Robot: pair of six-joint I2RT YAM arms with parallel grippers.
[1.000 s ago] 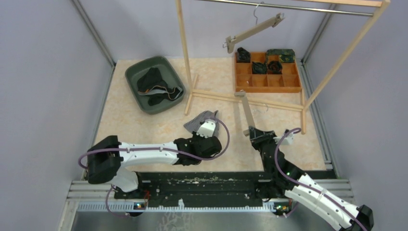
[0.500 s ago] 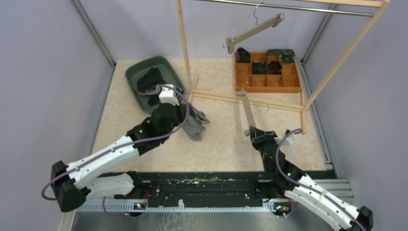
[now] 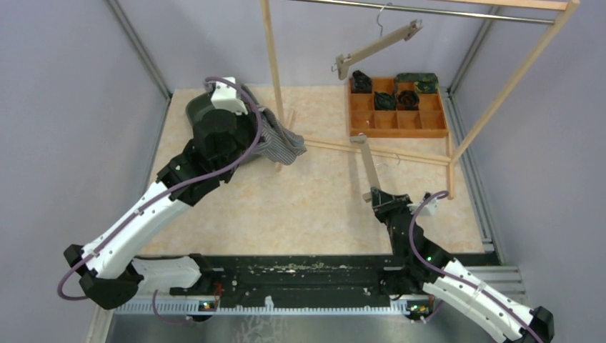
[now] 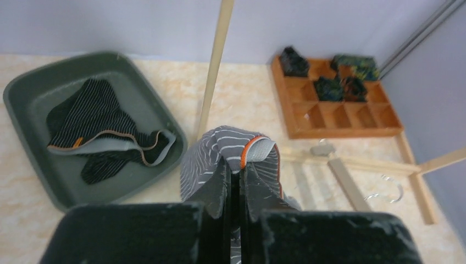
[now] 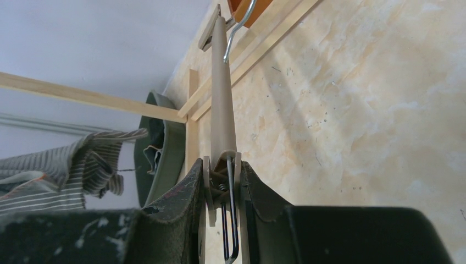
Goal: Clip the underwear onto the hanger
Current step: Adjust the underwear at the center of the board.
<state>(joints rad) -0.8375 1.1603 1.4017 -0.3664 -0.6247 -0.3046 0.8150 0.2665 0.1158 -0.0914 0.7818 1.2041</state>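
Note:
My left gripper [image 3: 246, 121] is raised over the table's far left and shut on grey striped underwear [image 3: 275, 136] with an orange-edged waistband [image 4: 258, 151], which hangs from the jaws. Held above the table at centre right is a wooden hanger [image 3: 368, 166] with a metal hook [image 5: 239, 25]. My right gripper [image 3: 377, 198] is shut on the clip [image 5: 222, 181] at the hanger's near end. In the right wrist view the hanger bar [image 5: 222, 99] runs away from the jaws toward the rack base, and the underwear [image 5: 60, 170] hangs at the left.
A green tray [image 3: 204, 114] with dark underwear [image 4: 99, 126] sits at the far left. A wooden rack's post [image 3: 274, 78] and base bars [image 3: 400, 151] stand mid-table. A second hanger [image 3: 375, 46] hangs from the top rail. An orange compartment box [image 3: 396, 107] holds folded items.
My left arm has lifted the grey striped underwear off the table and carried it back and left, up beside the green tray. The right arm and hanger have not moved.

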